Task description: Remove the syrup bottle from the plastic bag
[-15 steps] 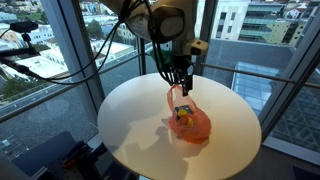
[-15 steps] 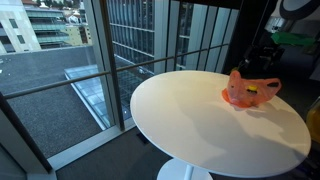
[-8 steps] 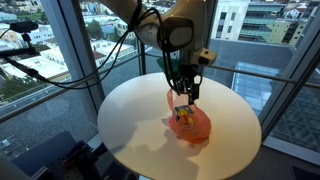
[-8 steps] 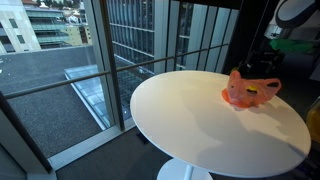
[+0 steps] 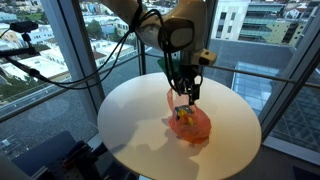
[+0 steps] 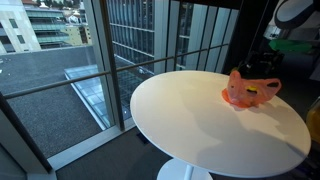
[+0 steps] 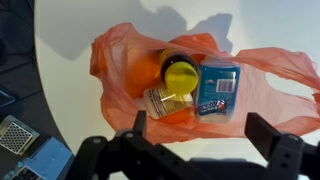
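An orange plastic bag [image 7: 120,70] lies open on the round white table [image 5: 130,115]; it shows in both exterior views [image 5: 190,123] [image 6: 245,90]. Inside it lie a dark syrup bottle with a yellow cap [image 7: 172,88] and a blue container [image 7: 218,88]. My gripper [image 7: 205,135] hangs above the bag's mouth, open and empty, its fingers apart on either side. In an exterior view it [image 5: 187,92] is just above the bag.
The table stands beside floor-to-ceiling windows with a railing [image 6: 150,60]. Black cables [image 5: 60,75] hang near the table's edge. A dark object [image 7: 20,140] shows beyond the table rim in the wrist view.
The arm shifted a little toward the bag a second ago and turned at the wrist. Since half a second ago nothing has visibly moved.
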Controlling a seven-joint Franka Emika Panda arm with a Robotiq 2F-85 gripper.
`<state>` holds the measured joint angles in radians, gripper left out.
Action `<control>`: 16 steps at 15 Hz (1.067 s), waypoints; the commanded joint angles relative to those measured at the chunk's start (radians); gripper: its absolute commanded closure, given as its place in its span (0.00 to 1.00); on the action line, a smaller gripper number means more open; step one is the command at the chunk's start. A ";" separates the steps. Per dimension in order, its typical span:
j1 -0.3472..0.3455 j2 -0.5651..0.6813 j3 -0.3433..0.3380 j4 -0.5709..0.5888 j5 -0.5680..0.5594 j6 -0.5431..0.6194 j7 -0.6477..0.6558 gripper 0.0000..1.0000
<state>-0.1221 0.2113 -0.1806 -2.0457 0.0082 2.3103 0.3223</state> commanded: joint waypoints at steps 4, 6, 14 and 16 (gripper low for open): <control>-0.005 0.044 -0.001 -0.009 -0.011 0.035 -0.031 0.00; -0.004 0.061 -0.006 -0.009 -0.023 0.044 -0.028 0.00; -0.003 0.106 -0.027 -0.011 -0.058 0.022 -0.030 0.00; -0.002 0.107 -0.027 -0.018 -0.061 0.020 -0.034 0.00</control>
<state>-0.1224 0.3251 -0.2036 -2.0541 -0.0323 2.3401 0.3084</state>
